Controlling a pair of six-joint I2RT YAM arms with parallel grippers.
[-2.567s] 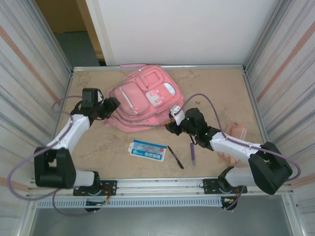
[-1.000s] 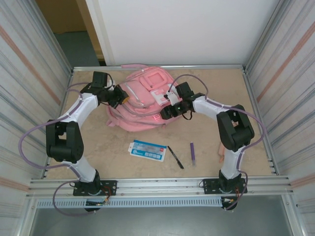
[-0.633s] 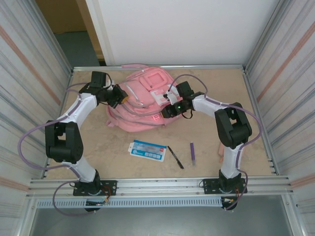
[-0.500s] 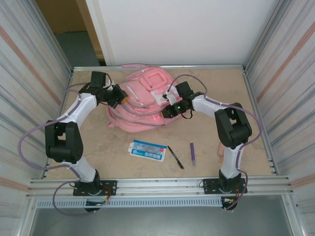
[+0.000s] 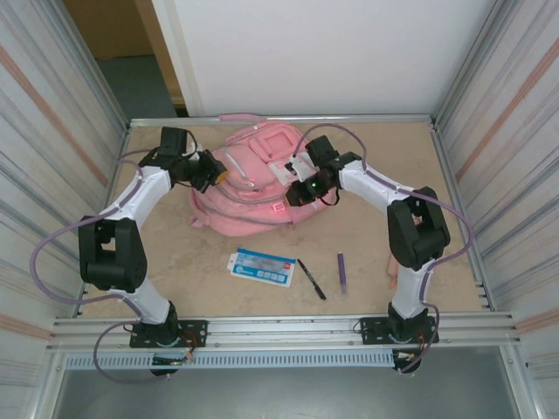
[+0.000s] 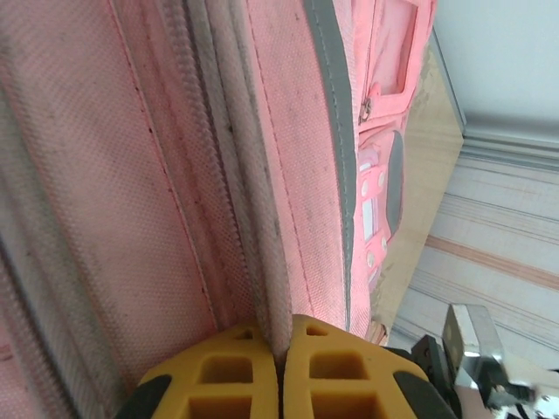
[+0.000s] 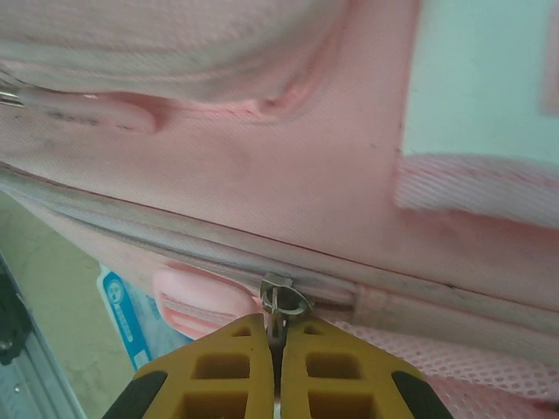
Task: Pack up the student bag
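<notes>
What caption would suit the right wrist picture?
Right tool shut on the zipper pull of a pink backpack.

A beige marbled table [image 5: 175, 253] is seen. The student bag [image 5: 244, 202] is laid at 12 o'clock, a blue-and-white packet [image 5: 262, 267] at 6 o'clock, and a black pen [image 5: 311, 278] and a purple pen [image 5: 341, 271] toward 5 o'clock.
</notes>
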